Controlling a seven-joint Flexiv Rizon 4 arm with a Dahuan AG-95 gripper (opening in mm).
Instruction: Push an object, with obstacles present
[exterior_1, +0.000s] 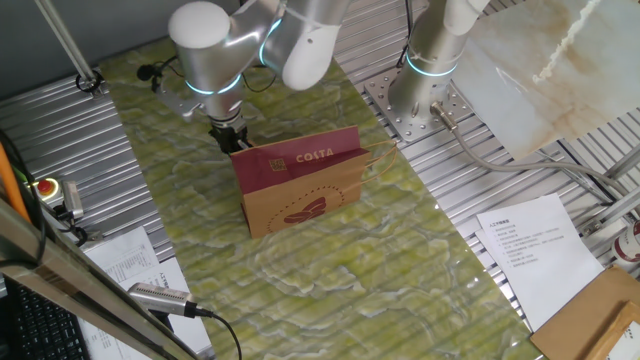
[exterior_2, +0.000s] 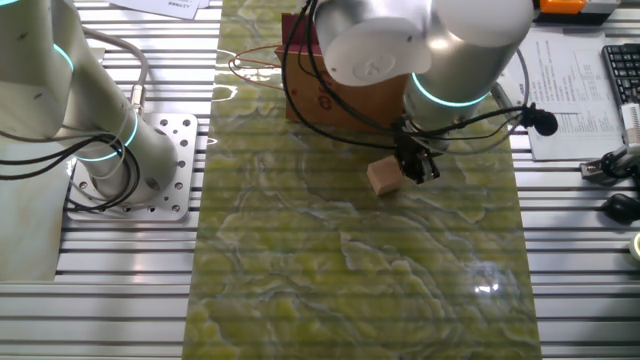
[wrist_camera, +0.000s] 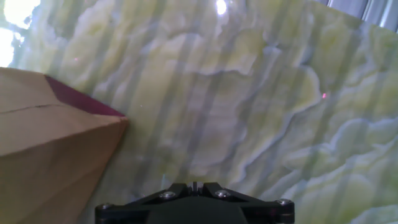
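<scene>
The object, a small light-tan wooden cube (exterior_2: 384, 176), lies on the green marbled mat in the other fixed view, just in front of the bag. My gripper (exterior_2: 420, 168) stands low at the cube's right side, close against it, fingers together and holding nothing. The obstacle, a brown paper bag (exterior_1: 300, 185) with a maroon band and white COSTA lettering, stands upright. In one fixed view the bag hides the cube, and my gripper (exterior_1: 229, 137) is behind its left end. The hand view shows the bag's corner (wrist_camera: 50, 143) at the left, my gripper (wrist_camera: 194, 185) shut at the bottom, and no cube.
The arm's base plate (exterior_1: 420, 100) is bolted beside the mat's long edge. Printed sheets (exterior_1: 530, 245) and a cardboard box (exterior_1: 600, 310) lie to the right on the ribbed table. A red button box (exterior_1: 45, 187) sits at the left. A keyboard (exterior_2: 622, 75) and cables lie beyond the mat.
</scene>
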